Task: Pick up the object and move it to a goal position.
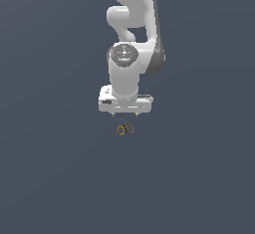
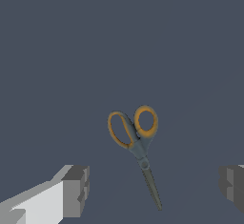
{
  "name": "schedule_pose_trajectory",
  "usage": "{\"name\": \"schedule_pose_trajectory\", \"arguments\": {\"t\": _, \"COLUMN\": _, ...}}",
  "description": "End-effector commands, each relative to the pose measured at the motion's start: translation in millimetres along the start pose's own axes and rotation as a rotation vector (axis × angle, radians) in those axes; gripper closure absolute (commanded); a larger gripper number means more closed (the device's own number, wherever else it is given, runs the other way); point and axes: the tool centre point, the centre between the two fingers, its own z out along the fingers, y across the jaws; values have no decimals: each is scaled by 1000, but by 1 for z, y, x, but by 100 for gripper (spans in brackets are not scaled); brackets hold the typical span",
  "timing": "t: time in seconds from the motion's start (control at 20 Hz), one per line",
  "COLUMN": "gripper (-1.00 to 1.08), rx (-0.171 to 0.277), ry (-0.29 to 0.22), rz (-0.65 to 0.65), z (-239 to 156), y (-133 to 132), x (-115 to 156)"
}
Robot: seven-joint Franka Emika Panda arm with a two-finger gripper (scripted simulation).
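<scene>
- So, the scissors point(image 2: 138, 144) lie flat on the dark bench point(image 2: 57, 51), orange loop handles away from the wrist camera and blades running back between the fingers.
- The gripper point(image 2: 155, 189) is spread wide, one finger point(image 2: 76, 189) on either side, holding nothing.
- Exterior view: arm point(image 1: 130, 54) sits right above them.
- Progress-wise, looks like just lined up. Grab, lift and carry remain, and no goal marker shows.

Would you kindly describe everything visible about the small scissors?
The scissors have two orange-brown oval loop handles, a dark grey pivot and short dark grey blades that look closed together. They lie flat on the plain grey surface. In the wrist view they sit between the open gripper's fingers, touching neither. In the exterior view their handles and a thin dark line of the blades show, just below the hand.
</scene>
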Motion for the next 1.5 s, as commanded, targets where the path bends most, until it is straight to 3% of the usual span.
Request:
{"name": "schedule_pose_trajectory", "arguments": {"t": 0.0, "gripper": -92, "rx": 0, "ry": 0, "rz": 0, "z": 0, "y": 0, "x": 0}}
{"name": "schedule_pose_trajectory", "arguments": {"t": 0.4, "gripper": -92, "rx": 15, "ry": 1, "rz": 65, "z": -10, "y": 23, "x": 3}}
{"name": "schedule_pose_trajectory", "arguments": {"t": 0.75, "gripper": -92, "rx": 15, "ry": 3, "rz": 59, "z": -6, "y": 22, "x": 1}}
{"name": "schedule_pose_trajectory", "arguments": {"t": 1.45, "gripper": -92, "rx": 9, "ry": 37, "rz": -24, "z": 50, "y": 16, "x": -25}}
